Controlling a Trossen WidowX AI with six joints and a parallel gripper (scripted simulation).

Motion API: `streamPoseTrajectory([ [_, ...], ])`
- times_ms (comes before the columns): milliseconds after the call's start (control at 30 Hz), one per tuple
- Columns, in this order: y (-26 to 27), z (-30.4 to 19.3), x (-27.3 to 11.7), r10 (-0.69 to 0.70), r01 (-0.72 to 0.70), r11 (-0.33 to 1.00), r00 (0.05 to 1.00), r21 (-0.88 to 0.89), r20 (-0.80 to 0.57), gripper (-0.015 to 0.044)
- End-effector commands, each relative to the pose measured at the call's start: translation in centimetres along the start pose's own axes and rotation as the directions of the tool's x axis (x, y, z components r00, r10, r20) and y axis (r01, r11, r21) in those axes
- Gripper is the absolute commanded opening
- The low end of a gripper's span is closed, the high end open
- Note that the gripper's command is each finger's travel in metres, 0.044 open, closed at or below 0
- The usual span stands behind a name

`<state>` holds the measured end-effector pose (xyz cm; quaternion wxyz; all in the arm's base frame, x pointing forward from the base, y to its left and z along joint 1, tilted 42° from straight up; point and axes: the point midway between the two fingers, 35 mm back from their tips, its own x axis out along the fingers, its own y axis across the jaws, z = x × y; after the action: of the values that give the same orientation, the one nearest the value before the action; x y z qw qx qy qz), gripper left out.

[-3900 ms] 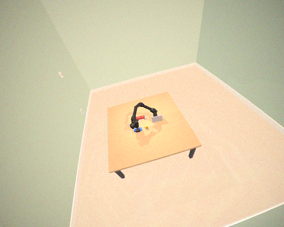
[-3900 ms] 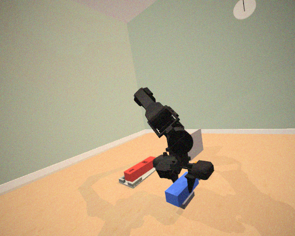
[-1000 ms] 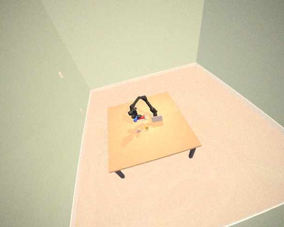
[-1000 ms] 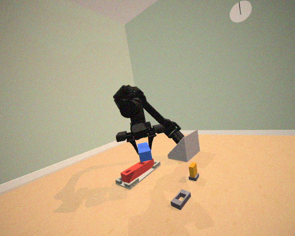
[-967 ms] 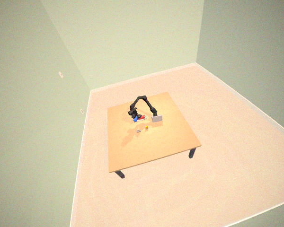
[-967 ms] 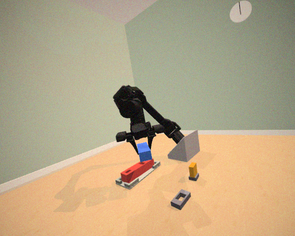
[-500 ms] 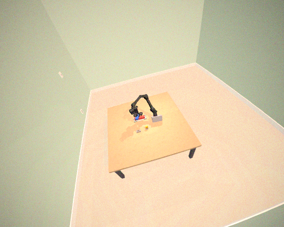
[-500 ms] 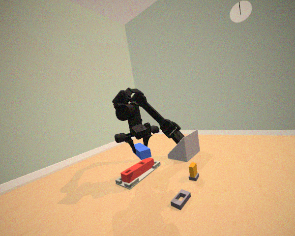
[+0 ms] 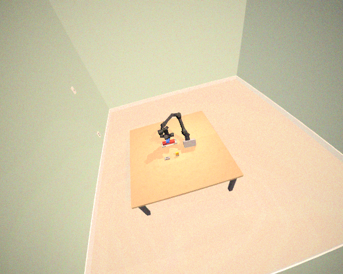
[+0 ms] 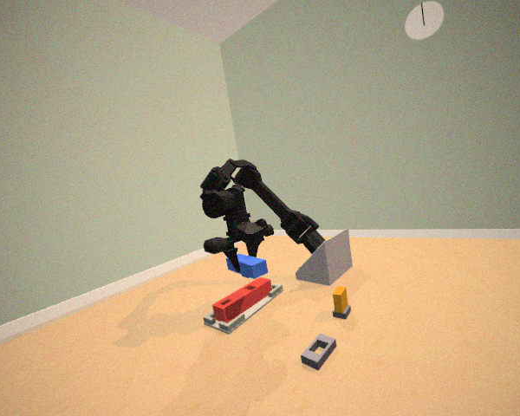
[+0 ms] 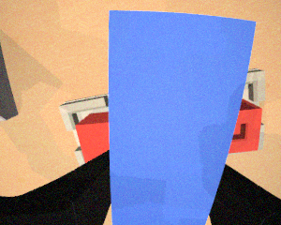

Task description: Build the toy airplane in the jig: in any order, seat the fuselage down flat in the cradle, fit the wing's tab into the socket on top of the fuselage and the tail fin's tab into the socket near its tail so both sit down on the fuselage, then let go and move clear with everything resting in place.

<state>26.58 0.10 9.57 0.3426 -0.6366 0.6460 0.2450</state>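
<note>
My gripper (image 10: 245, 263) (image 11: 161, 157) is shut on the blue wing (image 9: 167, 140) (image 10: 255, 267) (image 11: 173, 94). The wing hangs above the red fuselage (image 9: 173, 141) (image 10: 240, 301) (image 11: 92, 139), crosswise to it, with a gap between them in the exterior view. The fuselage lies in the pale cradle (image 10: 256, 308) (image 11: 86, 103) and looks level; both top sockets show in the exterior view. The wing's tab is hidden. The orange tail fin (image 9: 176, 153) (image 10: 340, 301) stands upright in a small dark holder (image 10: 341, 313), away from the cradle.
An empty grey rectangular holder (image 9: 167, 158) (image 10: 310, 357) lies on the wooden table (image 9: 195, 173) (image 10: 117, 380) near the tail fin. A grey wedge-shaped block (image 9: 190, 143) (image 10: 340, 259) stands at the arm's base, to the right of the cradle.
</note>
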Motion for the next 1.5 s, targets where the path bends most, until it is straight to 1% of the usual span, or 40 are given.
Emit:
streamPoseTrajectory([
  [0, 0.6, -1.2, 0.4, -0.004, 0.003, 0.997, 1.000, -0.081, -0.009, 0.0000],
  [233, 1.6, -2.6, 1.0, -0.002, -0.001, 0.983, 1.000, -0.182, -0.017, 0.0000],
  [467, 1.6, -2.6, 1.0, -0.002, -0.001, 0.983, 1.000, -0.182, -0.017, 0.0184],
  [500, 1.6, -2.6, 1.0, -0.002, -0.001, 0.983, 1.000, -0.182, -0.017, 0.0195],
  [1067, 1.5, -2.7, 1.1, -0.002, -0.001, 0.983, 1.000, -0.182, -0.017, 0.0195],
  [1467, 1.4, -2.7, 2.9, -0.002, -0.001, 0.983, 1.000, -0.181, -0.016, 0.0195],
])
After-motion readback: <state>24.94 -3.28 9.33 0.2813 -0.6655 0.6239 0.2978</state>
